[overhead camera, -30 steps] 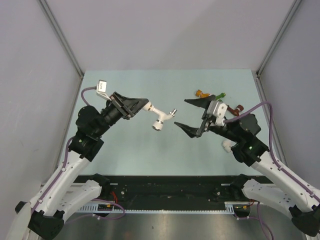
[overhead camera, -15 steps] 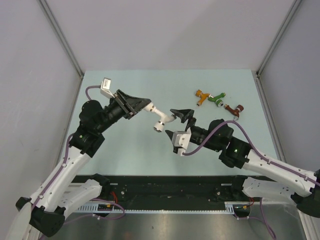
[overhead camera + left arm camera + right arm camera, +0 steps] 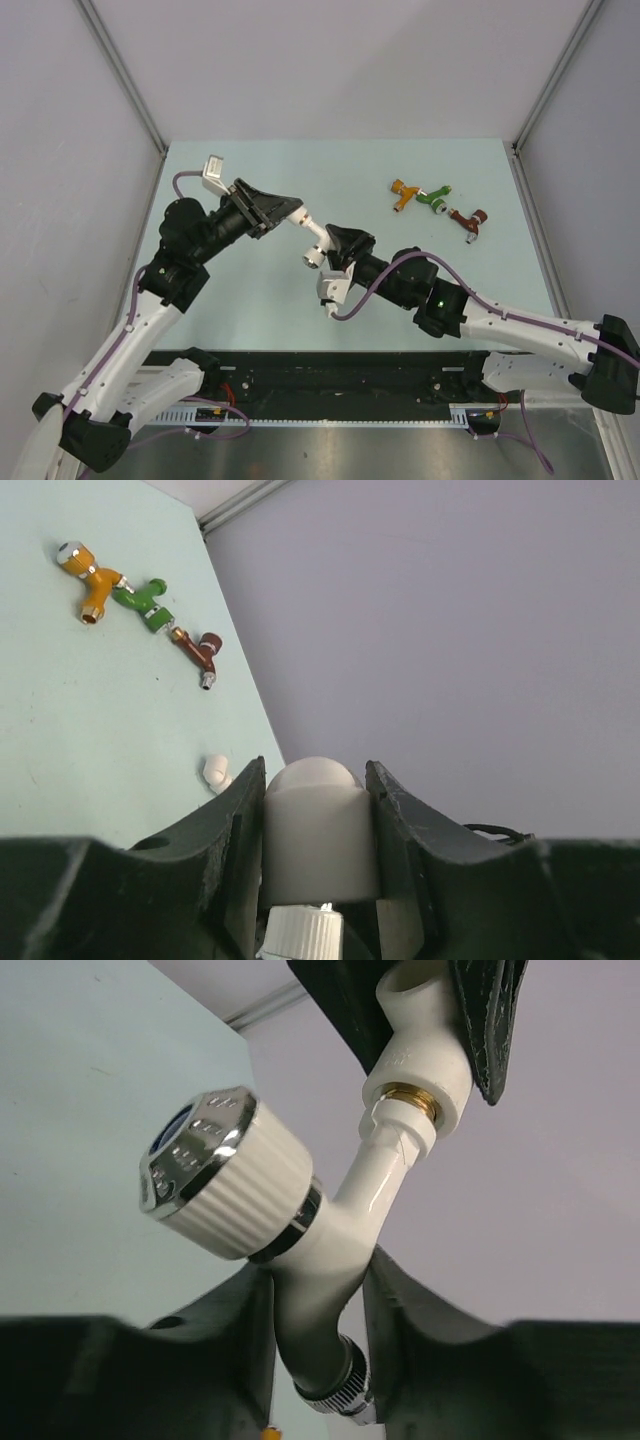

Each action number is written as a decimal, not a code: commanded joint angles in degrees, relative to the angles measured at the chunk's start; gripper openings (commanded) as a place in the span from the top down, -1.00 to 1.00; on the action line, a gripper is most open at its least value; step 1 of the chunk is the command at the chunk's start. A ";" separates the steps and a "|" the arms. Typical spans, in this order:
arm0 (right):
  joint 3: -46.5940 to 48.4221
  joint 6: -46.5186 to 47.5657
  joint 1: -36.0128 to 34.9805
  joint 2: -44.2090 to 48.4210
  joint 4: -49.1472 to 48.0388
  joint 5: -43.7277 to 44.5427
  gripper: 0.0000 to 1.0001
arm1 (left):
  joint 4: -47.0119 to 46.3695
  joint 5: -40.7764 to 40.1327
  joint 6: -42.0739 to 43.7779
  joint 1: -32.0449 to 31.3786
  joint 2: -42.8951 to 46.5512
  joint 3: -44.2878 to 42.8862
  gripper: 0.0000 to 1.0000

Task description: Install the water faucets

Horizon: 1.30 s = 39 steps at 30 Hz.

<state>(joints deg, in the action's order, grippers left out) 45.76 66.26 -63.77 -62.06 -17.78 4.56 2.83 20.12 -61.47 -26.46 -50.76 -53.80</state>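
The white faucet (image 3: 318,245) with its silvery knob (image 3: 225,1170) hangs above the table, its threaded end sitting in a white pipe connector (image 3: 420,1050). My left gripper (image 3: 293,212) is shut on that connector (image 3: 318,830), which fills the gap between its fingers. My right gripper (image 3: 337,243) is shut on the faucet's curved body (image 3: 335,1260), just below the knob. Three more faucets lie in a row at the back right: orange (image 3: 402,192), green (image 3: 433,197) and dark red (image 3: 467,219). The left wrist view also shows them (image 3: 148,602).
A small white connector (image 3: 215,772) lies on the table, seen in the left wrist view near the right wall. Grey walls close in the pale green table (image 3: 240,300) on the left, back and right. Both arm bases stand at the near edge.
My right arm swung left from beside the coloured faucets to the white faucet, and its jaws closed on the faucet's body. The left arm kept its grip and barely moved.
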 commanded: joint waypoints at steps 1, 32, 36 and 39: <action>-0.05 -2.61 -0.92 -0.25 -6.56 -0.42 0.54 | -3.97 1.68 -1.37 0.09 0.58 -2.45 1.00; 1.53 -129.89 31.86 -9.13 -50.70 -40.94 1.00 | -56.89 8.71 3.72 0.09 8.13 20.05 0.94; 2.49 -127.26 32.13 -8.25 -43.40 -41.65 1.00 | -54.34 10.64 5.66 0.09 8.14 19.09 0.95; 2.41 -126.03 32.21 -7.46 -40.58 -42.00 1.00 | -52.76 10.29 5.57 0.09 8.31 18.47 1.00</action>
<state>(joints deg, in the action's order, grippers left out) 45.69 -58.52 -33.65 -71.59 -60.58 -40.93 -45.10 28.14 -57.36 -26.50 -44.93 -33.08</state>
